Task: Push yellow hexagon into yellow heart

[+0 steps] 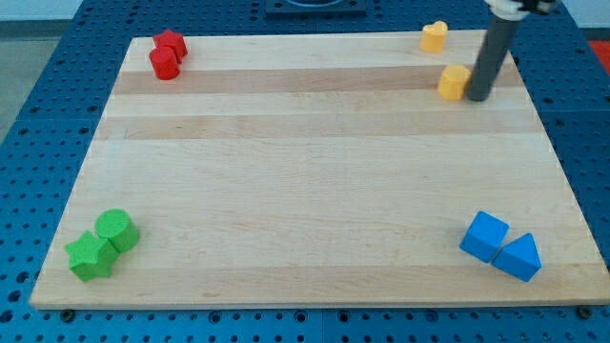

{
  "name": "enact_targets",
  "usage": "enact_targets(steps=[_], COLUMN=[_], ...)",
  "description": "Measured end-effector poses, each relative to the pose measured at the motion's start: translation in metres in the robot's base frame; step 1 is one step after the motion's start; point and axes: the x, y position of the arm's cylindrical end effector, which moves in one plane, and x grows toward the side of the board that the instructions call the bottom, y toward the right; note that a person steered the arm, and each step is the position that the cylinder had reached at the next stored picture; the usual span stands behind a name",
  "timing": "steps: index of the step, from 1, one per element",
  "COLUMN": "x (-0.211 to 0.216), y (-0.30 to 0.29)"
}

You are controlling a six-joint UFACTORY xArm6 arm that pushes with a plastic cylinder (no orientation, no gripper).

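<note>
A wooden board (315, 181) fills most of the frame and lies on a blue table with holes (48, 114). The dark rod (491, 52) comes down from the upper right of the frame. It has no jaws, so it holds nothing; my tip (478, 97) stands on the board and touches the right side of the yellow hexagon (454, 82), or is just beside it.

In the lower right of the frame there is a blue cube (484, 235), and a blue triangle (519, 257) touches it on the right. In the lower left, a green round block (117, 230) touches a green star-like block (90, 255) that lies below and to its left. In the upper left, two red blocks (167, 55) stand pressed together; their shapes I cannot tell well.

The yellow hexagon is in the upper right of the frame. The yellow heart (435, 36) is above it and a little to the left, near the top edge of the board, and the two are apart.
</note>
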Motion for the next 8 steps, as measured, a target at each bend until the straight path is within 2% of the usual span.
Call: enact_targets(steps=[1,2,5,8], x=[0.014,0.028,-0.036,-0.047], y=[-0.046,-0.062,-0.031,-0.016])
